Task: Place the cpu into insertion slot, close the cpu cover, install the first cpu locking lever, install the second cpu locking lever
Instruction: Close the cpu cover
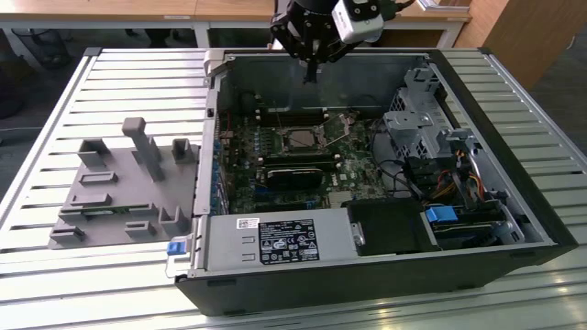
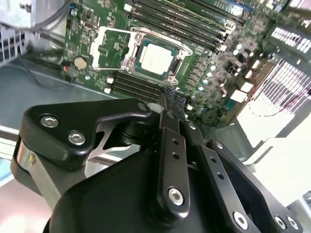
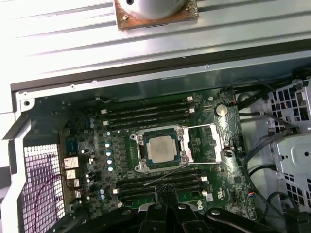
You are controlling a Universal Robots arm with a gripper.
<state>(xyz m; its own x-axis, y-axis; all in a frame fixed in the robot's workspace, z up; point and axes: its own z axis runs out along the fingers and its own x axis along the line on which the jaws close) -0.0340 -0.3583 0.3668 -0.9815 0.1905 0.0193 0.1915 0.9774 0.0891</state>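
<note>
Gripper (image 2: 167, 103) nearest, fingers pinched narrow, nothing between them, hanging above the motherboard (image 3: 92, 145). Open PC case (image 1: 367, 278) lies on the slatted metal worktop (image 1: 110, 75), wooden desks (image 1: 110, 10) at 12 o'clock. Arm cut off by the frame edge. Cpu (image 3: 162, 148) sits in the insertion slot (image 3: 140, 154), cpu cover (image 3: 218, 141) flipped open beside it. Grey fixture block (image 1: 119, 185) at 9 o'clock of the case.
</note>
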